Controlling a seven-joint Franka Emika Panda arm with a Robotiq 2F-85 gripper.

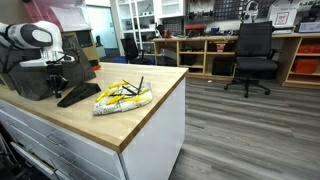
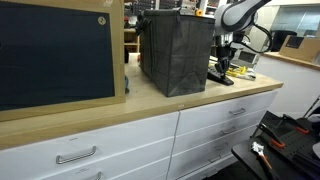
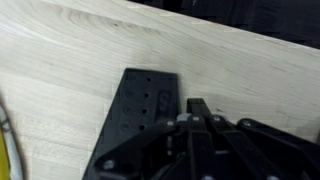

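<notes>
My gripper [image 1: 55, 80] hangs low over the wooden countertop [image 1: 150, 115], just above a flat black plate with rows of holes [image 1: 78, 95]. In the wrist view the gripper [image 3: 200, 108] has its fingers pressed together with nothing seen between them, and the plate [image 3: 140, 115] lies just to its left. A clear bag of yellow and black things [image 1: 122, 97] lies beside the plate. A yellow edge of the bag shows at the wrist view's left border [image 3: 6, 150]. In an exterior view the gripper [image 2: 223, 62] is beside a black fabric bin [image 2: 175, 52].
The black bin [image 1: 22, 75] stands right behind the gripper. A dark framed board [image 2: 55, 50] leans on the counter. The counter's edge drops to white drawers [image 2: 200, 125]. A black office chair [image 1: 252, 55] and wooden shelves [image 1: 200, 50] stand across the floor.
</notes>
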